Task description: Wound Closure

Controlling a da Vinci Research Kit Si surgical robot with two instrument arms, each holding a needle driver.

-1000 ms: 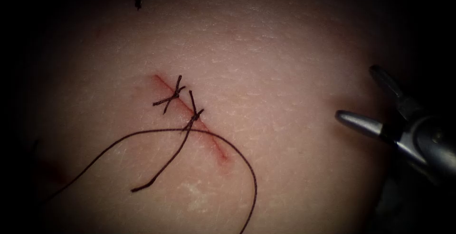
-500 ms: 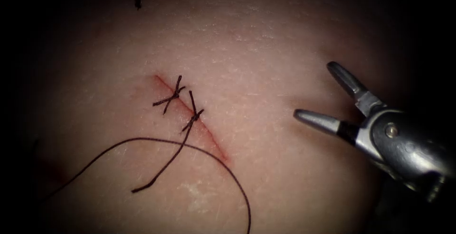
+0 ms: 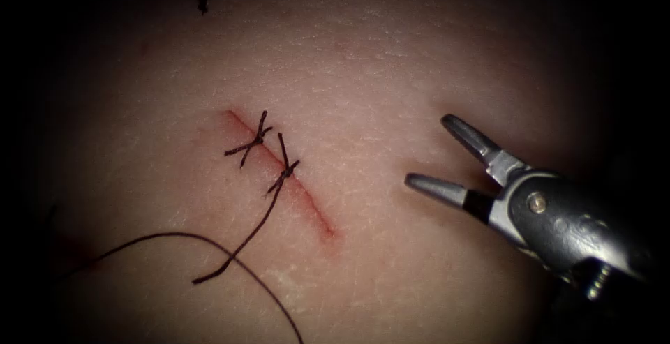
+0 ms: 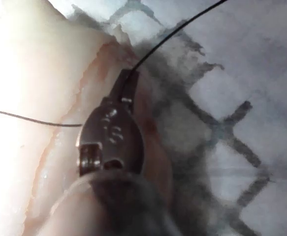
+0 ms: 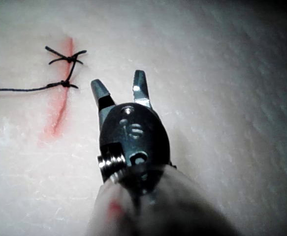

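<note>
Two knots (image 3: pixel 269 152) tied across the cut (image 3: pixel 307 204).
Right tool (image 3: pixel 443 154), spread and empty, has advanced; left tool (image 4: pixel 128 78) clenches the thread (image 3: pixel 174 236), drawn leftward.

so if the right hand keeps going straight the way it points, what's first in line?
Probably bare tissue, then the cut near its lower knot. The right hand is open, holding nothing. Its height above the tissue is unclear.

Pale cloth with a dark grid pattern (image 4: pixel 232 113), tissue (image 4: pixel 30 73) resting on it, thread (image 4: pixel 182 24) crossing above.
</note>
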